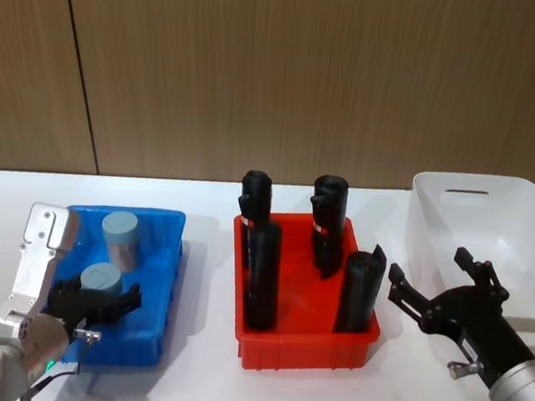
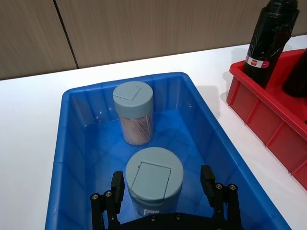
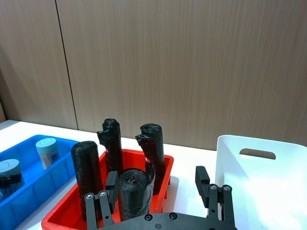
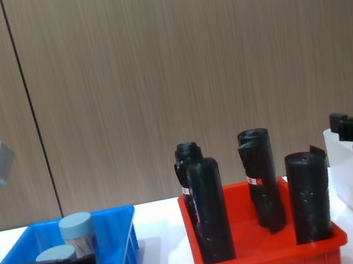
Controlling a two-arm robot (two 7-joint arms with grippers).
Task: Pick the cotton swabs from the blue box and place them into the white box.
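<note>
Two cotton swab jars stand in the blue box (image 1: 162,276): a far one (image 1: 120,235) and a near one (image 1: 101,281). My left gripper (image 1: 108,304) is down in the box, open, its fingers on either side of the near jar (image 2: 154,179), with a small gap on each side. The far jar (image 2: 133,112) stands free behind it. My right gripper (image 1: 430,267) hangs open and empty above the table between the red bin and the white box (image 1: 516,203), which holds nothing.
A red bin (image 1: 300,343) in the middle holds several tall black rolls (image 1: 262,272), upright, between the blue and white boxes. A wooden wall runs behind the white table. Bare tabletop lies in front of the bins.
</note>
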